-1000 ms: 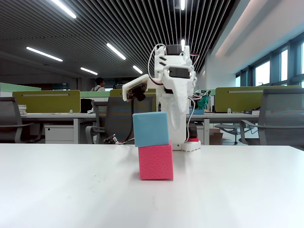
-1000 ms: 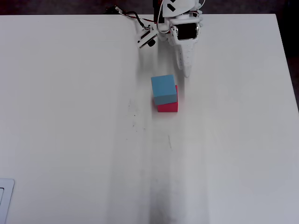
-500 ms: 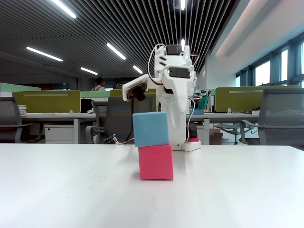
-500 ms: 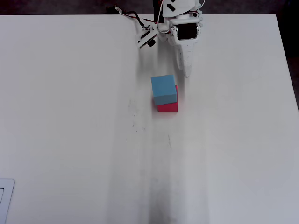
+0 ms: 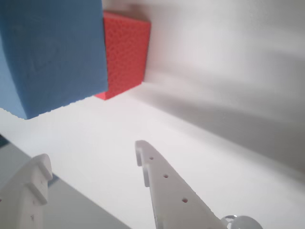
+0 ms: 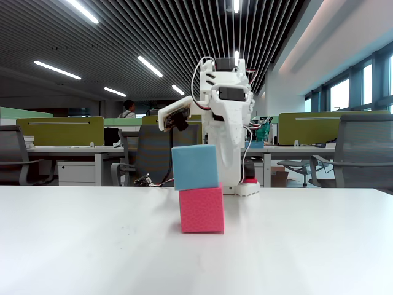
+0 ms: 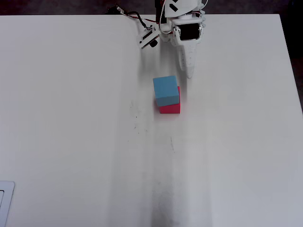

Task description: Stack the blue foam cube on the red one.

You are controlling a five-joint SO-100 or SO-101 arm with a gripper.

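Observation:
The blue foam cube (image 6: 194, 166) rests on top of the red one (image 6: 201, 209), shifted a little to the left in the fixed view. From overhead, the blue cube (image 7: 165, 91) covers most of the red cube (image 7: 172, 109). My gripper (image 7: 189, 72) hangs behind the stack, near the arm's base, touching neither cube. In the wrist view the blue cube (image 5: 47, 52) and the red cube (image 5: 126, 52) fill the upper left. My gripper (image 5: 90, 155) is open there, with nothing between its fingers.
The white table (image 7: 71, 142) carries the stack and the arm's base (image 7: 182, 19). A small white object (image 7: 4, 201) sits at the lower left edge in the overhead view. Office desks and chairs stand beyond the table's far edge.

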